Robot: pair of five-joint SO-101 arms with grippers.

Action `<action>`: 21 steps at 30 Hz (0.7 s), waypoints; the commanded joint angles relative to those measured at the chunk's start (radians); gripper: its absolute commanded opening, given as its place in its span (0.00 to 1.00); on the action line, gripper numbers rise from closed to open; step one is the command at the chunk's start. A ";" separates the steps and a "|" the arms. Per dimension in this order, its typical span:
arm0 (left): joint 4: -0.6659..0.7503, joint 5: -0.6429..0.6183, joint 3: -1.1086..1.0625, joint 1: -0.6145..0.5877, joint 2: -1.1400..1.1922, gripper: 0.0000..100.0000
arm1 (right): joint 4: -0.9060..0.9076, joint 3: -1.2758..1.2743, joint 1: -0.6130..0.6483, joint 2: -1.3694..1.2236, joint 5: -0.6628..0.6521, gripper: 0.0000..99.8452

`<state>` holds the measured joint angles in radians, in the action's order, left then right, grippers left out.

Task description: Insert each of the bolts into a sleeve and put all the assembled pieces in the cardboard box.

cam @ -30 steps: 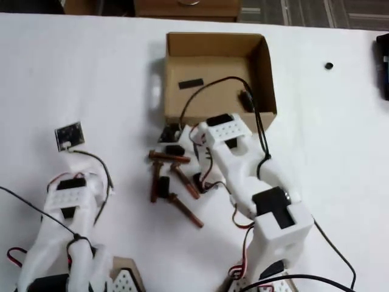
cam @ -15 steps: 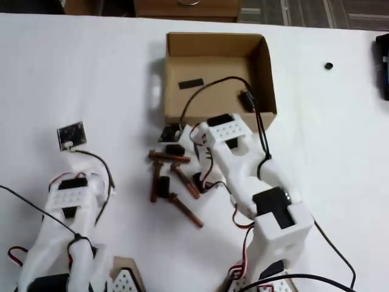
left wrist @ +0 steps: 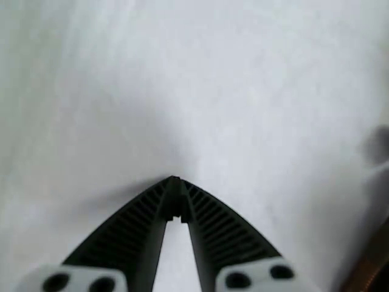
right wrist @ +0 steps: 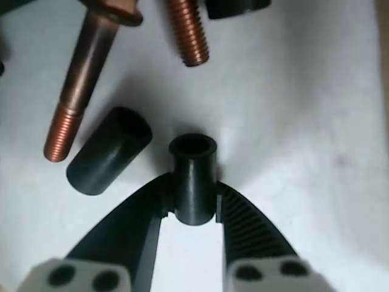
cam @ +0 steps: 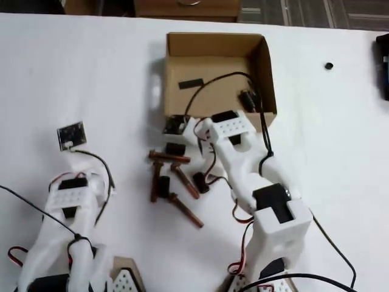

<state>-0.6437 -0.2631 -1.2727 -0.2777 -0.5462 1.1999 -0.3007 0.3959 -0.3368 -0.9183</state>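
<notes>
Black sleeve pinched endwise in the right jaws, bore open upward, near the copper bolts. These lie loose on the bench before the cardboard box. Left jaws pressed together, parked aside over bare bench.

Four copper bolts lying loose and crisscrossed just outside the open cardboard box, one black sleeve pinched in the right gripper, second sleeve on its side nearby.
</notes>
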 commanded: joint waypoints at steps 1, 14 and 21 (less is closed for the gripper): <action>-0.002 -0.011 0.041 0.012 -0.014 0.02 | 0.002 -0.008 0.016 -0.022 0.002 0.02; -0.104 -0.008 0.085 0.061 -0.017 0.02 | 0.084 0.021 -0.004 0.348 0.178 0.02; -0.371 -0.008 0.303 0.078 -0.017 0.02 | 0.090 -0.029 -0.157 0.575 0.250 0.02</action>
<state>-0.8892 -0.2631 -1.0978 -0.2133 -0.5462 1.2843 -0.3222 0.3084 0.1235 -0.6820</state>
